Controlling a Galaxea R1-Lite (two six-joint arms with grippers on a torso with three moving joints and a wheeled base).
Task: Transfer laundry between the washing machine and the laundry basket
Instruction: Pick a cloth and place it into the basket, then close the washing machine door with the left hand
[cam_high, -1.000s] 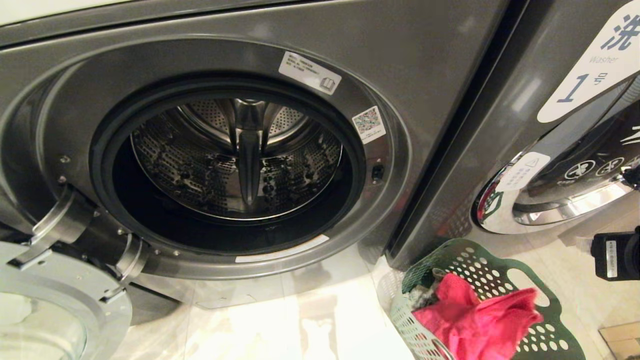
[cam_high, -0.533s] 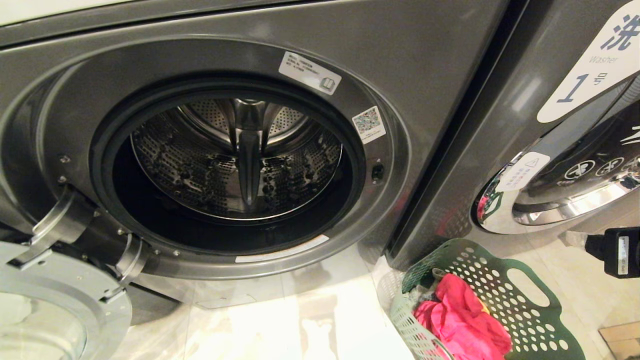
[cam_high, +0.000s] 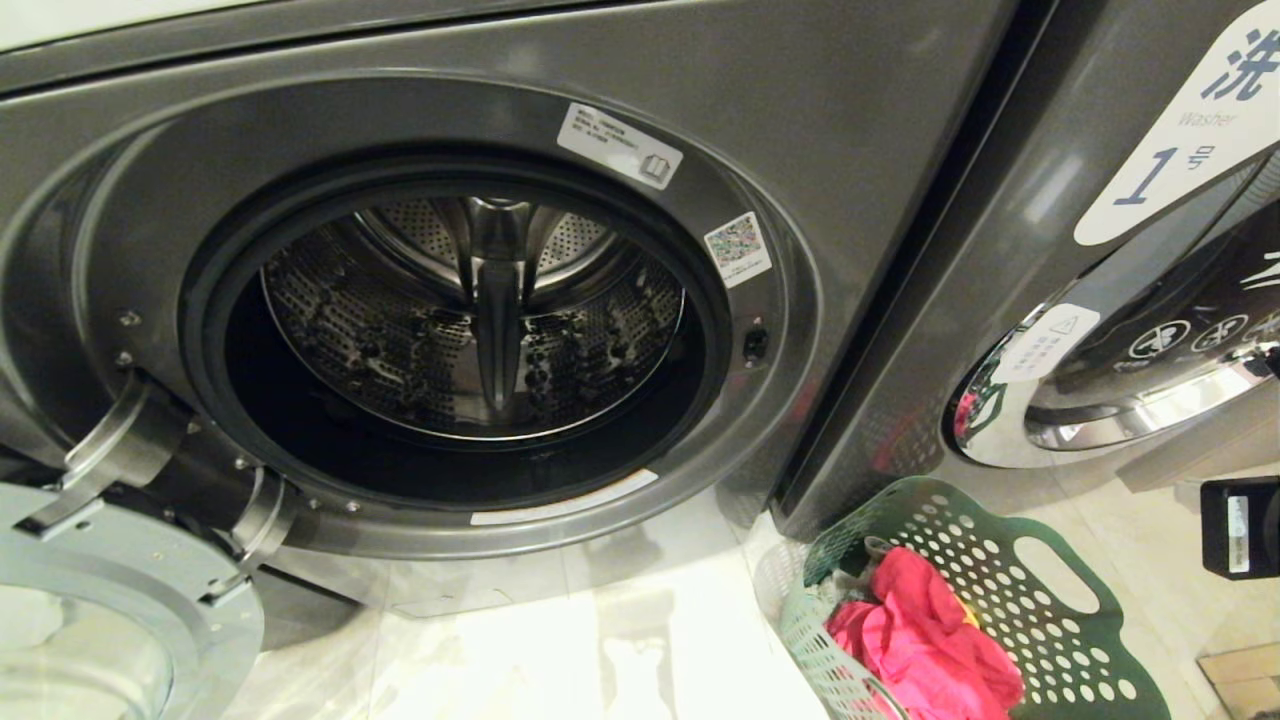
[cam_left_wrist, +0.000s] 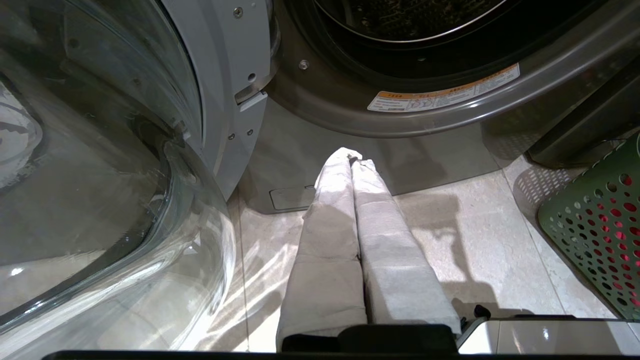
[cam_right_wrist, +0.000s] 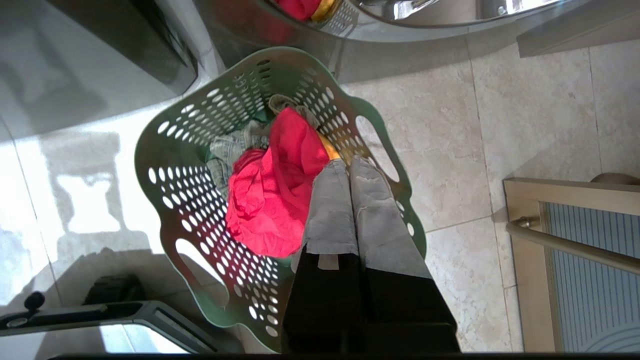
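Settled since earlier: red garment (cam_right_wrist: 272, 195) in laundry basket (cam_right_wrist: 185, 200), below right end effector (cam_right_wrist: 348, 165), closed, empty. Neighbouring machine's sign (cam_high: 1180, 140): "Washer 1". Left end effector (cam_left_wrist: 352, 159) closed, empty, near washing machine (cam_left_wrist: 425, 100).

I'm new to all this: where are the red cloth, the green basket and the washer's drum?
red cloth (cam_high: 930, 640), head view, middle of the bunched fabric.
green basket (cam_high: 1000, 560), head view, its perforated wall.
drum (cam_high: 590, 360), head view, perforated metal inside.
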